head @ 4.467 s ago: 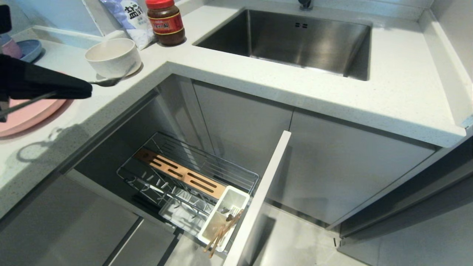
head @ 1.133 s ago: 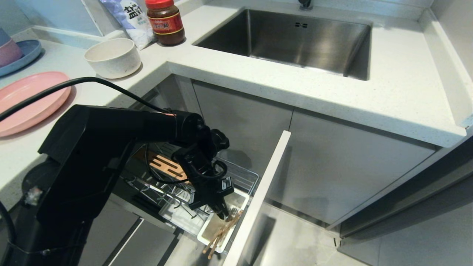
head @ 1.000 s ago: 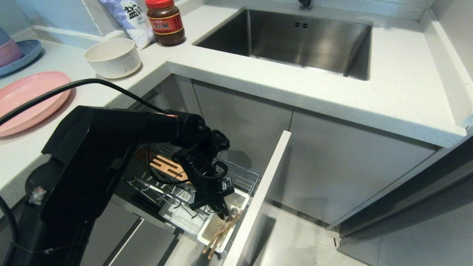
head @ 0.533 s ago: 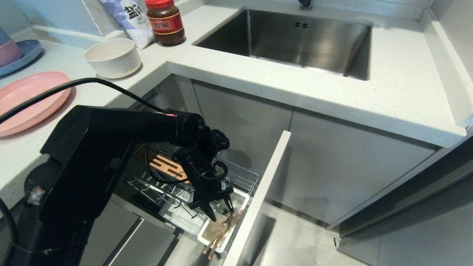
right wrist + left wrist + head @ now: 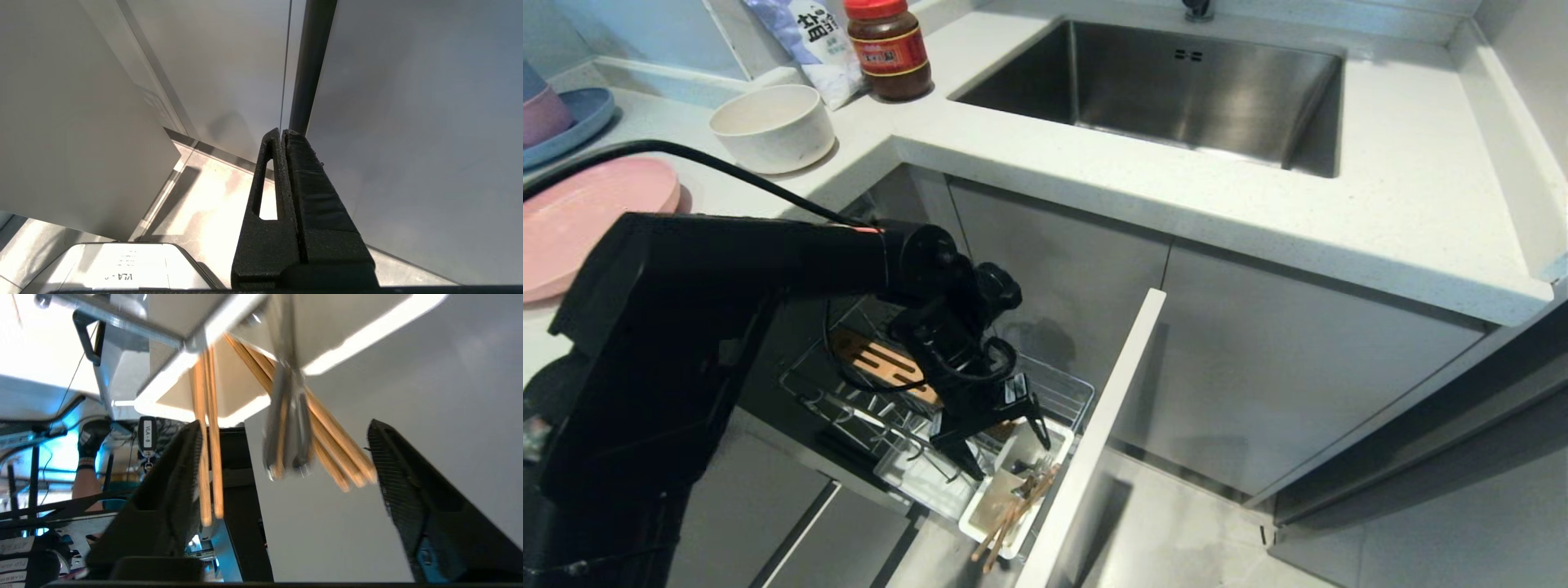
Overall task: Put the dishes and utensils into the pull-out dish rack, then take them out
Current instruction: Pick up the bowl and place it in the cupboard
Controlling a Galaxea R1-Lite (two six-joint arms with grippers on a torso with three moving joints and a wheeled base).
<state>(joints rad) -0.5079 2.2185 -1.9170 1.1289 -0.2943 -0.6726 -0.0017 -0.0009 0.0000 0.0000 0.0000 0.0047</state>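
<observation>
Below, the left gripper (image 5: 1005, 451) hovered, jaws spread and empty, over the cutlery tray (image 5: 1058, 437) holding chopsticks (image 5: 1013, 514); loading seemed underway, likely fetching the bowl (image 5: 772, 126) next.

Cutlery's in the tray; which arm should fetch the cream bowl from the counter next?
Left, probably. The left gripper hangs open over the cutlery tray, on the bowl's side. The right gripper is shut, parked facing cabinet fronts.

White bag (image 5: 809, 37): character "盐"; black tag (image 5: 147, 434): perhaps "VLA-8".

Chopsticks (image 5: 1013, 510) slanting in cutlery tray (image 5: 1054, 441)
</observation>
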